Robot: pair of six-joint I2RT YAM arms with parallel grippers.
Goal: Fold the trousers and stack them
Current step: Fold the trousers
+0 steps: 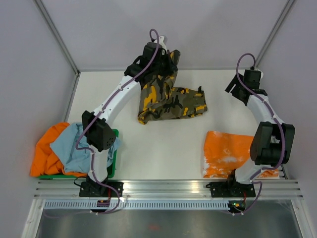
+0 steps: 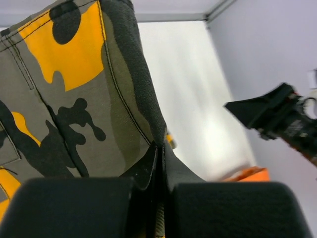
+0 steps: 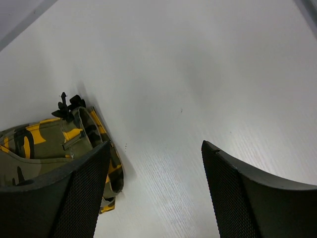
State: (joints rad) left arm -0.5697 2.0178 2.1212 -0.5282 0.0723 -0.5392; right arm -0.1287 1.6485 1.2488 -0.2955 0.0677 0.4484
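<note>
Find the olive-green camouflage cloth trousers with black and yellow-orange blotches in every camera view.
Top external: the trousers lie upper centre on the white table, one end held up by the left gripper.
Left wrist: trousers fill the left half, pinched in the shut gripper at the bottom.
Right wrist: trousers sit in the lower left corner.
Shared landmark: the white table, visible in all three.

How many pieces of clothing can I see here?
4: the camouflage trousers at the far centre; an orange garment at the near right; an orange cloth and a light blue cloth piled at left. Others may hide under that pile.
</note>
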